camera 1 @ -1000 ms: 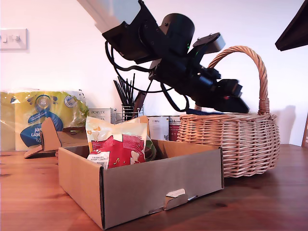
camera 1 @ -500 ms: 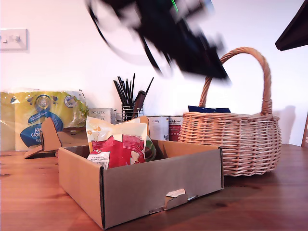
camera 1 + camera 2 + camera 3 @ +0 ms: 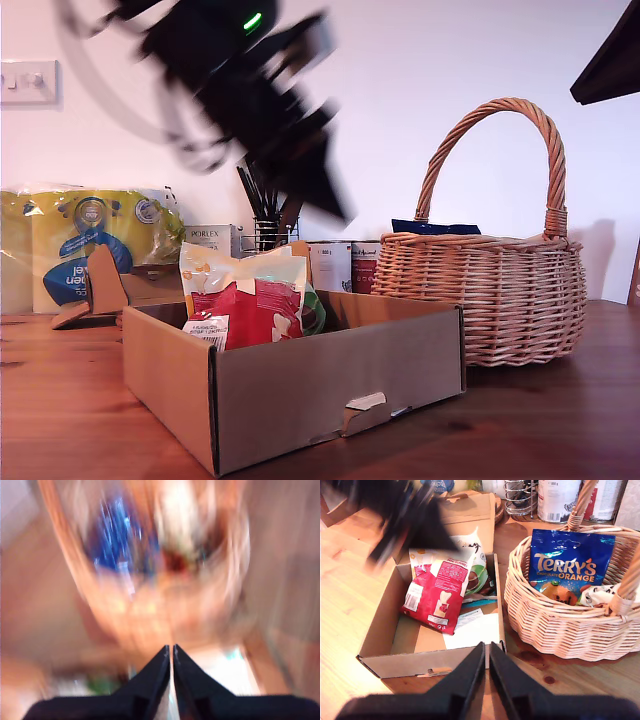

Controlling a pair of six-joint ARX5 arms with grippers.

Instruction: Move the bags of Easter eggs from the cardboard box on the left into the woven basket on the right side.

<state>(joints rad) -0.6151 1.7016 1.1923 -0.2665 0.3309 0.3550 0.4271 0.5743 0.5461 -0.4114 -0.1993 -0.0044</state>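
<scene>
1. Swinging away from the woven basket [image 3: 478, 290], where it hung a second ago, the blurred arm now sits above the cardboard box [image 3: 300, 385] toward the exterior view's left; the blue Terry's bag [image 3: 571, 565] lies in the basket.
2. We still have the red bag [image 3: 438, 592] and a white-green bag [image 3: 475, 570] behind it, both in the box, left of the basket in the exterior view.
3. Our first gripper [image 3: 170, 652] shows its jaws nearly together with nothing between them.
4. Our second gripper [image 3: 487, 652] hangs over the near table, jaws nearly together and empty too.
5. To do this well, we should spread the jaws before descending and pinch the red bag's upper edge, clear of the box wall.
</scene>
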